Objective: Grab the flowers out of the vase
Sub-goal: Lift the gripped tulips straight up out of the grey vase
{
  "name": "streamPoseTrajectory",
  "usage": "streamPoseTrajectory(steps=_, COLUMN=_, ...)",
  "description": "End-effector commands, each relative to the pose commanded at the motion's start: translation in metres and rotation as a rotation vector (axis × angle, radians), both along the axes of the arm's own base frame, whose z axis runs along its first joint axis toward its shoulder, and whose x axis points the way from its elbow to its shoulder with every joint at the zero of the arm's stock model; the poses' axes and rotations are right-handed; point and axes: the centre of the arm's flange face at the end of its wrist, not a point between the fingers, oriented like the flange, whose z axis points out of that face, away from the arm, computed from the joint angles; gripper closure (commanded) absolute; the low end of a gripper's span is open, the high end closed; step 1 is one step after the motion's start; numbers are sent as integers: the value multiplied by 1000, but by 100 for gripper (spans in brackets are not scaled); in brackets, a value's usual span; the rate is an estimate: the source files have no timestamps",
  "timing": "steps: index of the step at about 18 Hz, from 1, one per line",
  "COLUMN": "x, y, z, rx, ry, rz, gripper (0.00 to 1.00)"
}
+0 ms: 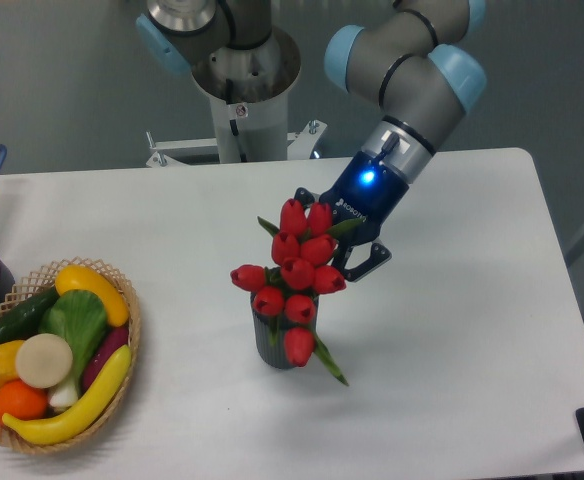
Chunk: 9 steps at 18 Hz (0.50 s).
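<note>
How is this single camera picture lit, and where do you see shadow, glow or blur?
Camera view: soft, even light; a faint shadow beside the vase; a blue lamp glows on the gripper behind the flowers; the picture is slightly soft, no strong glare on the table.

Bright, even overhead light; soft faint shadows; slightly soft focus throughout.

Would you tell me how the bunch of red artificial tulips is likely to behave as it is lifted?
The red tulip bunch probably lifts as one. It looks top-heavy, so heads may sway. The small dark grey ribbed vase might tip if stems drag.
</note>
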Motion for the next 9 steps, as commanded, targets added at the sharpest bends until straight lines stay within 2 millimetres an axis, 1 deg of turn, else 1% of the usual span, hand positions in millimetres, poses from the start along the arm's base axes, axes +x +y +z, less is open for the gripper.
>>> streamPoseTrajectory(steps=5, x=-2, y=-2, z=13, rx=26, ry=-16, rz=12, gripper=49)
streamPoseTrajectory(steps=9, x=-2, y=-1, z=31, rx=54, ry=-41, rz=20, gripper=49)
